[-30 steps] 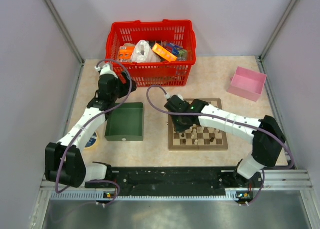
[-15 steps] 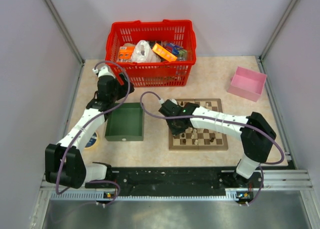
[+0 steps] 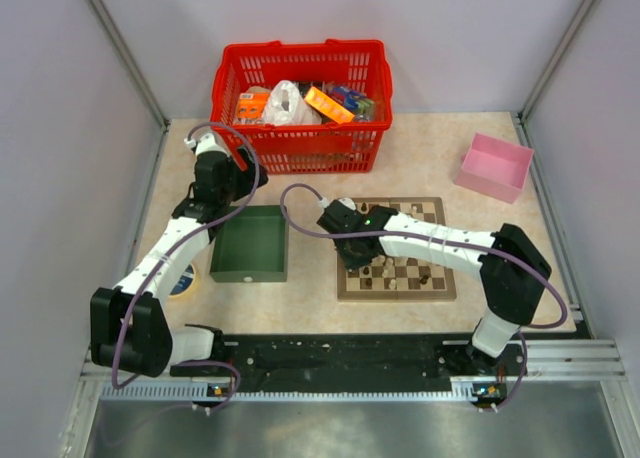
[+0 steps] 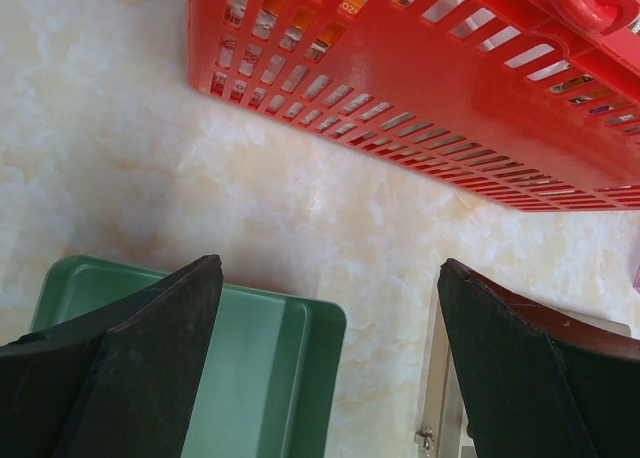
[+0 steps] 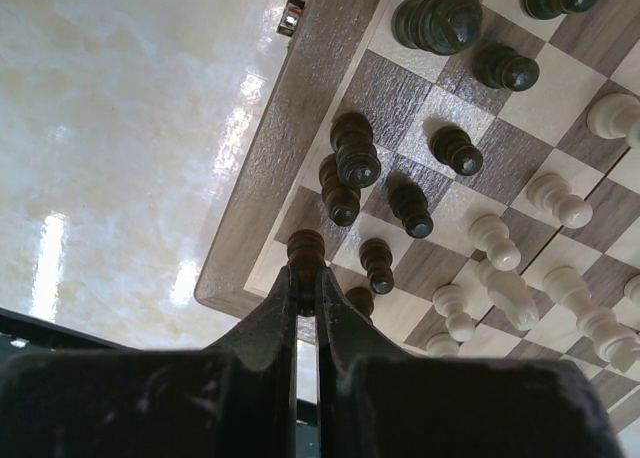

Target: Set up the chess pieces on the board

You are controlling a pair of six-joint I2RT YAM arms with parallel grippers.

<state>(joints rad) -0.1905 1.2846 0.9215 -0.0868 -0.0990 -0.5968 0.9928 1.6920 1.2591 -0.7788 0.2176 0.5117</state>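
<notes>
The board point(image 3: 400, 295) lies on the right half of the table, its squares and pieces filling much of the right wrist view. Several dark chess pieces point(image 5: 355, 160) stand crowded near its left edge, and pale pieces point(image 5: 556, 199) are scattered to their right. My right gripper point(image 5: 307, 278) is shut on a dark brown piece point(image 5: 306, 246), held over the board's corner square. From above, that gripper point(image 3: 352, 250) hangs over the board's left side. My left gripper point(image 4: 330, 278) stands open with nothing between its fingers, above the green tray's corner.
A green tray point(image 3: 250, 243) sits left of the board. The red basket point(image 3: 300, 48) full of packets stands behind it, close to the left gripper point(image 3: 230, 176). A pink box point(image 3: 494, 166) is at the back right. A tape roll point(image 3: 185, 280) lies by the left arm.
The right arm dipped slightly over the board with its gripper shut, then held still over the left side. The left wrist shifted slightly left.
</notes>
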